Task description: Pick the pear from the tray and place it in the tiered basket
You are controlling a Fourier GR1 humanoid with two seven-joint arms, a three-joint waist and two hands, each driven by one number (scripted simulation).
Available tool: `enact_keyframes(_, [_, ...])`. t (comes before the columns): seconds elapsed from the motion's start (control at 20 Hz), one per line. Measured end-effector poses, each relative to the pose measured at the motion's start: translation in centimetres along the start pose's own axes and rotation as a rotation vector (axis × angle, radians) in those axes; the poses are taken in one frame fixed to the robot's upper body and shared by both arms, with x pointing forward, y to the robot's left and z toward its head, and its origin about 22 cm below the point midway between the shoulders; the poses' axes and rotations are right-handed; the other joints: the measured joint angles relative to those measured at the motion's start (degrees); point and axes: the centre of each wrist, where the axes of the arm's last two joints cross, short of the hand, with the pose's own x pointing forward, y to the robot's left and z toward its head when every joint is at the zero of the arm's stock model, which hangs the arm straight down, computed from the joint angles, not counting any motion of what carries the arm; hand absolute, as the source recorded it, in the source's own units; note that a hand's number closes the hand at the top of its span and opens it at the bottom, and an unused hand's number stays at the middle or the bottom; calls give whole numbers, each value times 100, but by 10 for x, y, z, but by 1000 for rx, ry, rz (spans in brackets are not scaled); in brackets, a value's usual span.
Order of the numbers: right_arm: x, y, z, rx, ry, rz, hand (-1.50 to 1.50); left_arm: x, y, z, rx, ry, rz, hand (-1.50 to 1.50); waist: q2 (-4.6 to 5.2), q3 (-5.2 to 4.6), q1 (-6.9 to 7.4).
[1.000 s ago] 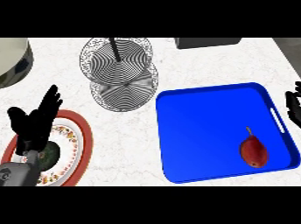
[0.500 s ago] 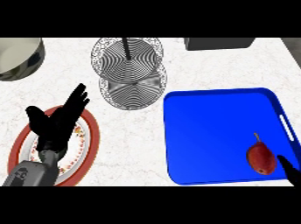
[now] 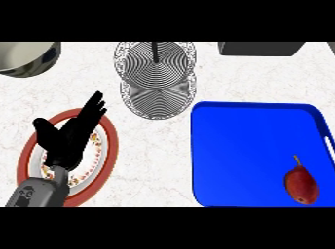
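Observation:
A dark red pear with a thin stem lies in the near right part of the blue tray. The wire tiered basket stands at the back centre, left of the tray, with nothing in its round tiers. My left hand rests open, fingers straight and pointing up and right, over a red-rimmed plate at the left. Nothing touches the pear. My right hand does not show in the head view.
A grey-rimmed bowl or pot sits at the back left corner. A dark box stands at the back right. The counter is white marble; the tray has a slot handle on its right rim.
The view has shifted so everything slid right in the picture. My right hand, seen at the lower right half a second ago, has left the view. The pear stays in the tray.

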Motion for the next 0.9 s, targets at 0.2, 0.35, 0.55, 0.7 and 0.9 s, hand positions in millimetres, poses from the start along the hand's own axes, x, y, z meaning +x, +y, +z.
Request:
enact_keyframes(0.2, [5, -15, 2, 37, 91, 98, -150, 6, -7, -4, -28, -8, -8, 0, 52, -11, 137])
enact_keyframes(0.35, [22, -20, -2, 65, 143, 135, -150, 9, -11, -8, -50, -17, -13, 0, 67, -5, 243])
enact_keyframes(0.55, [50, -21, -6, 96, 202, 164, -150, 14, -17, -13, -65, -18, -18, 0, 72, 7, 372])
enact_keyframes(0.7, [65, -20, -11, 105, 247, 221, -150, 14, -22, -16, -79, -18, -19, 0, 70, 14, 431])
enact_keyframes(0.9, [79, -14, -13, 125, 278, 304, -150, 15, -22, -19, -86, -11, -16, 0, 52, 25, 465])
